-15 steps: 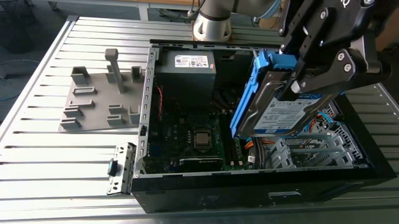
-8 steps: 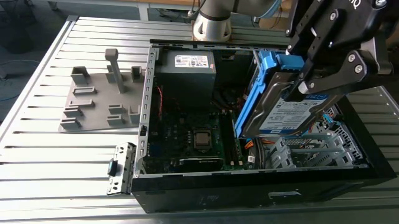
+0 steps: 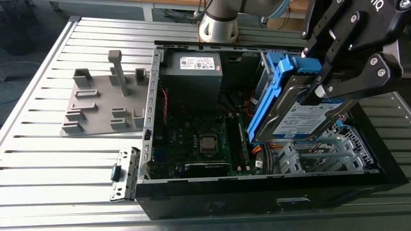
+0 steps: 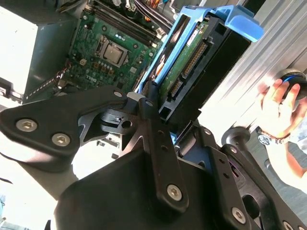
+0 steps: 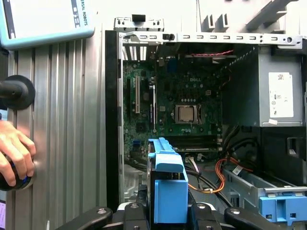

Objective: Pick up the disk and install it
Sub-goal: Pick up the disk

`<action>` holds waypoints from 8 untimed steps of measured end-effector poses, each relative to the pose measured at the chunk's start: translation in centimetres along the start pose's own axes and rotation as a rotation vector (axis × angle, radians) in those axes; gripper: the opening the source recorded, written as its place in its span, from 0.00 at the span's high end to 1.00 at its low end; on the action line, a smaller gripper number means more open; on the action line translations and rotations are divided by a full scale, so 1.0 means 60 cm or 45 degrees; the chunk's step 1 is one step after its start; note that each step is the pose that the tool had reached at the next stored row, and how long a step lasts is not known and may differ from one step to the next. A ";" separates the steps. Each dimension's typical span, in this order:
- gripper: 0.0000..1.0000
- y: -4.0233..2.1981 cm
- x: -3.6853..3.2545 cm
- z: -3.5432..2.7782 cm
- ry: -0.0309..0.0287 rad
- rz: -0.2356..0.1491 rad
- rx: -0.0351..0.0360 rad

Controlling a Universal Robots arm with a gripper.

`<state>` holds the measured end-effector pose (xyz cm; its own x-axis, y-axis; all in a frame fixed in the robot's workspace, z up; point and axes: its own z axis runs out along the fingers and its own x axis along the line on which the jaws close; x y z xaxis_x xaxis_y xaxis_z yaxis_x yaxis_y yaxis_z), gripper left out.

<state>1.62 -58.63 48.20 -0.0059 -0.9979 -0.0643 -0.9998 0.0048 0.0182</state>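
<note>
Exterior view, upper right: we see the gripper (image 3: 321,89), fingers clamped on the tilted disk (image 3: 301,120) above the open computer case (image 3: 224,202).

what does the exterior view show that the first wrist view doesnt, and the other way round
Exterior view: the grey fixture plate beside the case, the arm's base, and the gripper clamped on the disk, tilted above the drive bay, label showing. First wrist view: a person's hand by the slatted table and a pendant. Both: the open case, its motherboard, the grey power supply and the disk's blue carrier.
</note>
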 end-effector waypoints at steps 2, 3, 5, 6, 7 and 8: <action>0.64 -0.003 0.000 0.000 -0.0001 0.000 0.0000; 0.64 -0.005 0.000 0.000 0.0000 0.000 0.0000; 0.64 -0.008 0.001 0.000 -0.0001 0.000 0.0000; 0.64 -0.010 0.001 0.000 -0.0001 0.000 0.0000; 0.64 -0.011 0.001 0.000 0.0000 0.000 0.0000; 0.64 -0.013 0.001 0.000 -0.0001 0.000 0.0000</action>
<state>2.38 -58.72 48.17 -0.0060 -0.9979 -0.0644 -0.9998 0.0048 0.0182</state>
